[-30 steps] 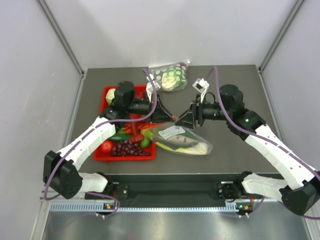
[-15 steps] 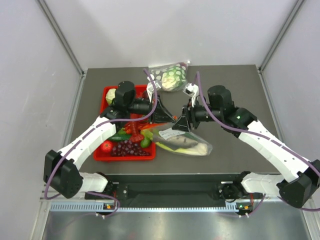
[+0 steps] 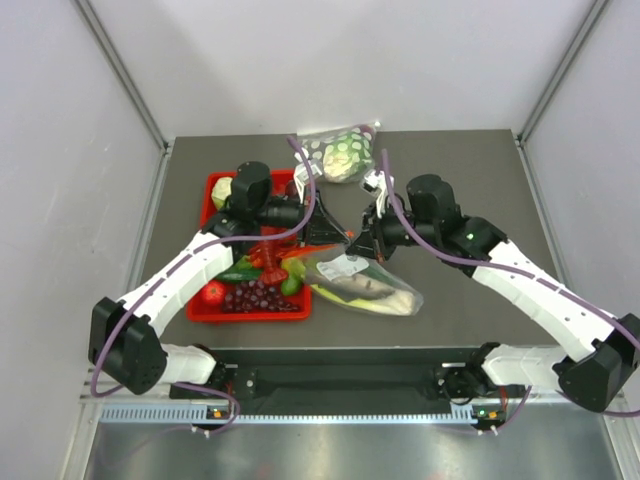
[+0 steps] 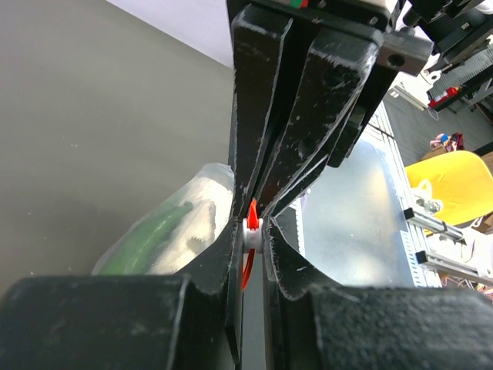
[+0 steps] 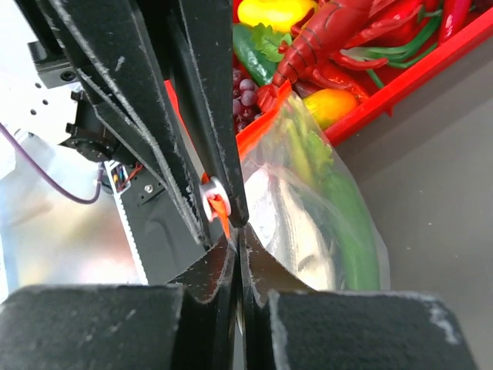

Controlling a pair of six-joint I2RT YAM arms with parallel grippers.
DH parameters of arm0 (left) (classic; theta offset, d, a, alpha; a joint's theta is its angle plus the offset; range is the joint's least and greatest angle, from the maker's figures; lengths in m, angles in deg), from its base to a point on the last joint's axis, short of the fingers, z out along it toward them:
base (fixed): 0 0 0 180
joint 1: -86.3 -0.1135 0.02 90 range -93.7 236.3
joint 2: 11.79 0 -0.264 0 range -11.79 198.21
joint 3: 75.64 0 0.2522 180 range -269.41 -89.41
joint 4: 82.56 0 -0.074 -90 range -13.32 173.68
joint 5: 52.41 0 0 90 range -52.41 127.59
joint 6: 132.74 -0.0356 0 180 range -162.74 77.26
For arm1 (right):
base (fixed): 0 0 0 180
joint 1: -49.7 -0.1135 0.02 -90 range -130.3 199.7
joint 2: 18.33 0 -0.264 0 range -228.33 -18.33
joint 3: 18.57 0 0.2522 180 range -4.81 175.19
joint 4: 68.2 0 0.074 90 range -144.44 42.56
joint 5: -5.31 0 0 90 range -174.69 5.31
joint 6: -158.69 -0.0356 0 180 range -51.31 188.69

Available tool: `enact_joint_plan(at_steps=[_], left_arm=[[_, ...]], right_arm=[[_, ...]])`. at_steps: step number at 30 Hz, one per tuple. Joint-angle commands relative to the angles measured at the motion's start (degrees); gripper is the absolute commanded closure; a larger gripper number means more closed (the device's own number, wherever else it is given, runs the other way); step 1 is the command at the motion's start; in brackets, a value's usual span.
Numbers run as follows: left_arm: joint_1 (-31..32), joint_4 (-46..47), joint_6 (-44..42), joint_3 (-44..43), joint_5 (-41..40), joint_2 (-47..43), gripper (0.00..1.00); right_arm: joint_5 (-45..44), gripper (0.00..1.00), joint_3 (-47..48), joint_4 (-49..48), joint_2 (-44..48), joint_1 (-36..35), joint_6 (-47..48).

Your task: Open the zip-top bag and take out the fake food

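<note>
The clear zip-top bag lies on the table right of the tray, its orange-red zip strip lifted at the far side. Through the plastic I see the fake food: a grey fish, a pale stalk bunch and a slim green piece. My left gripper is shut on the strip's white slider. Tip to tip with it, my right gripper is shut on the bag's edge just beside the slider. In its own view the right gripper has its jaws pressed together.
A red tray left of the bag holds purple grapes, a red lobster and other plastic food. A dotted clear bag with a pale round head lies at the back of the table.
My right arm has swung left to meet the left gripper, and its jaws have closed on the bag's edge. The left gripper has kept its hold on the slider.
</note>
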Motion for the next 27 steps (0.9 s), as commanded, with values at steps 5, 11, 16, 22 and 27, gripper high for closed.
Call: enact_joint_plan(at_steps=[5, 11, 16, 22, 27], left_arm=[[-0.14, 1.92, -1.74, -0.59, 1.62, -0.6, 1.0], [-0.05, 1.65, -2.18, -0.23, 1.53, -0.51, 1.0], [-0.05, 0.07, -3.49, -0.23, 1.27, -0.77, 1.0], [-0.05, -0.54, -3.76, 0.38, 1.09, -1.21, 1.0], [-0.05, -2.74, -5.95, 0.56, 0.04, -1.3, 1.0]], right_arm=[[0.2, 1.0, -2.75, -4.19, 6.91, 3.86, -1.91], [4.08, 1.0, -4.08, -6.84, 8.15, 6.06, -4.29], [4.96, 1.0, -3.29, -6.58, 8.85, 9.47, -4.38], [4.0, 1.0, -1.62, -3.5, 9.03, 14.83, -3.41], [2.15, 1.0, -1.44, -3.23, 9.2, 17.04, -3.23]])
